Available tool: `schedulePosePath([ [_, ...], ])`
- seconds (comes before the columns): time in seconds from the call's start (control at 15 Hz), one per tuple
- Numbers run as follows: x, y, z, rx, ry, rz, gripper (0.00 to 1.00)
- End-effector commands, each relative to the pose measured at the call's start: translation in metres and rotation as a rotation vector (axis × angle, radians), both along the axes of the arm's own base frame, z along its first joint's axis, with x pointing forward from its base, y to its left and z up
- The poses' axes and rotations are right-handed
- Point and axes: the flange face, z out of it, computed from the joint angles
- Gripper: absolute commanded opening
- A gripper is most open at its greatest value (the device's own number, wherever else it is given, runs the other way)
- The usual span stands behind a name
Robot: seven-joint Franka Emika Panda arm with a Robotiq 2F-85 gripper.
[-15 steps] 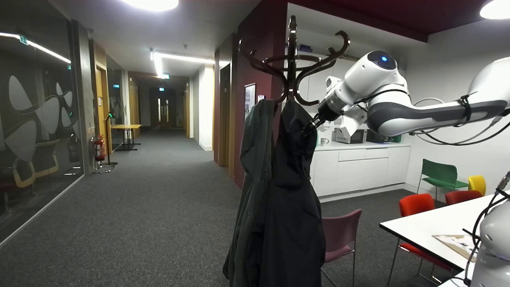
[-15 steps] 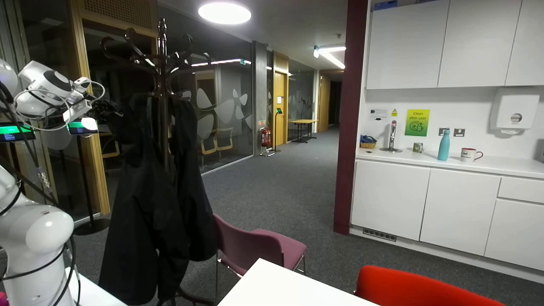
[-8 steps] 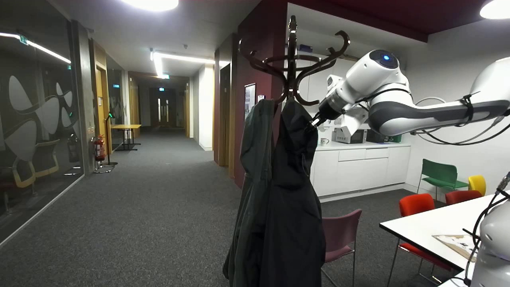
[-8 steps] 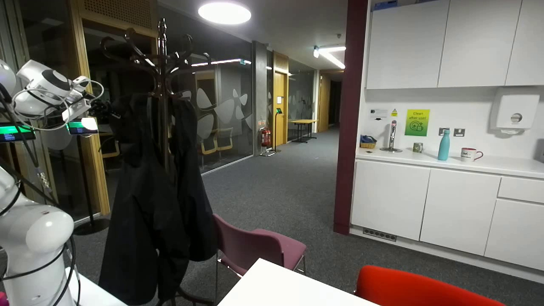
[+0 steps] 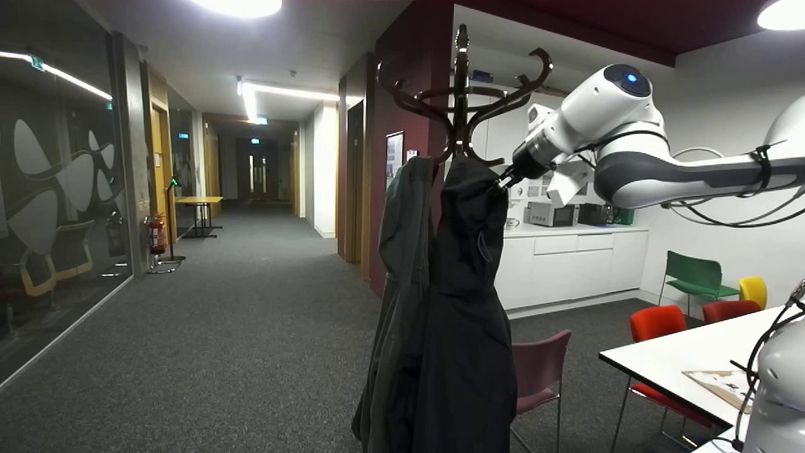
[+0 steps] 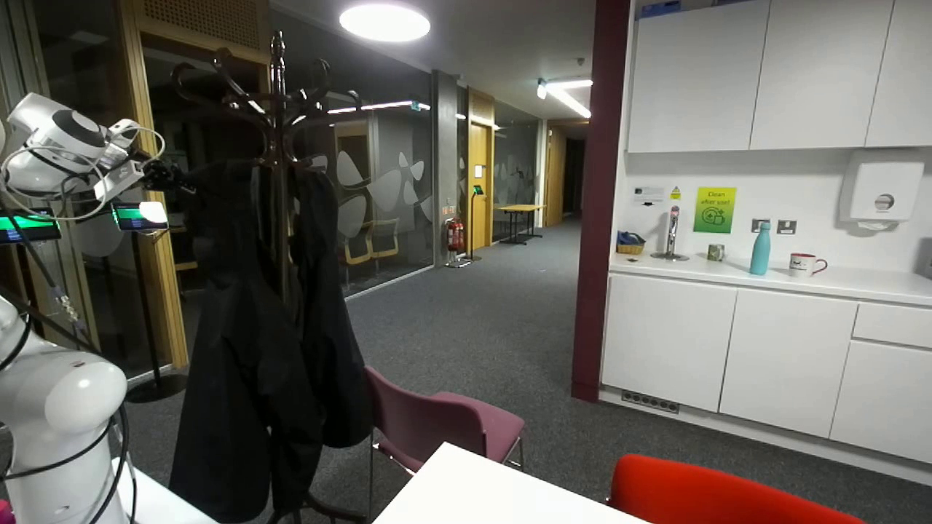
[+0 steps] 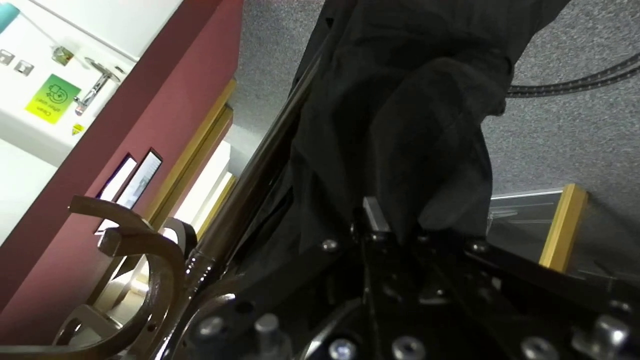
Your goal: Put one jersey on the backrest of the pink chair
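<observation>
The jersey (image 5: 468, 340), long and black, hangs from the coat rack (image 5: 461, 100); its upper part is drawn out toward my gripper (image 5: 501, 183). In the wrist view the jersey (image 7: 430, 115) fills the middle, and a fold runs in between the fingers of my gripper (image 7: 398, 222), which is shut on it. One fingertip (image 7: 376, 214) shows; the other is mostly lost in dark cloth. Behind and below the jersey stands the pink chair (image 5: 542, 368), partly covered by it. In an exterior view the chair's backrest (image 6: 426, 431) carries nothing.
A greyer long coat (image 5: 402, 251) hangs beside the jersey on the same rack. The rack's pole (image 7: 250, 185) and curved hooks (image 7: 150, 250) are close to my gripper in the wrist view. A white table (image 6: 495, 495) and a red chair (image 6: 713, 491) stand near the pink chair.
My gripper has shut on the jersey's upper part and drawn back, rightward and slightly up in an exterior view. The cloth there stretches along with it; the jersey still hangs from the rack.
</observation>
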Motion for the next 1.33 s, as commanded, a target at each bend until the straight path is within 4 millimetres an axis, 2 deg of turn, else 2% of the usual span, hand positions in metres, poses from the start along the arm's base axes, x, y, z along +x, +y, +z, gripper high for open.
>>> schedulePosePath([
  [0.0,-0.022,-0.005,0.010,0.007,-0.045,0.001,0.00],
  [0.73,-0.074,-0.013,0.022,-0.004,-0.254,-0.002,0.00],
  [0.87,-0.073,-0.020,0.023,0.021,-0.249,-0.018,0.00],
  [0.93,-0.064,-0.010,0.018,-0.001,-0.183,-0.004,0.00],
  [1.27,-0.062,-0.009,0.012,-0.001,-0.168,-0.008,0.02],
])
